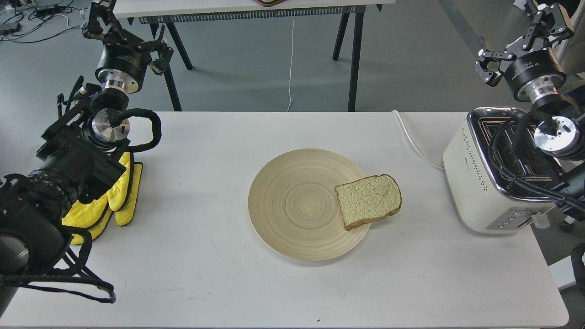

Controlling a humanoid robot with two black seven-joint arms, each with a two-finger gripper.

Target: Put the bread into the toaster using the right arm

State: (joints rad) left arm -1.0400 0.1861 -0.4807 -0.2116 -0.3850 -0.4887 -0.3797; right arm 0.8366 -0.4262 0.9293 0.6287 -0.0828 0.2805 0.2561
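Note:
A slice of bread (368,201) lies flat on the right rim of a round wooden plate (288,205), partly overhanging its edge. The cream-white toaster (480,183) stands at the table's right end, its chrome top partly hidden by my right arm. My right gripper (516,39) is raised above and behind the toaster, well away from the bread, fingers spread open and empty. At the far left my left gripper (130,34) is also raised, open and holding nothing.
Yellow oven mitts (123,196) lie at the left under my left arm. The toaster's white cord (416,141) runs across the table's back right. Another table's black legs (352,55) stand behind the white table (205,283).

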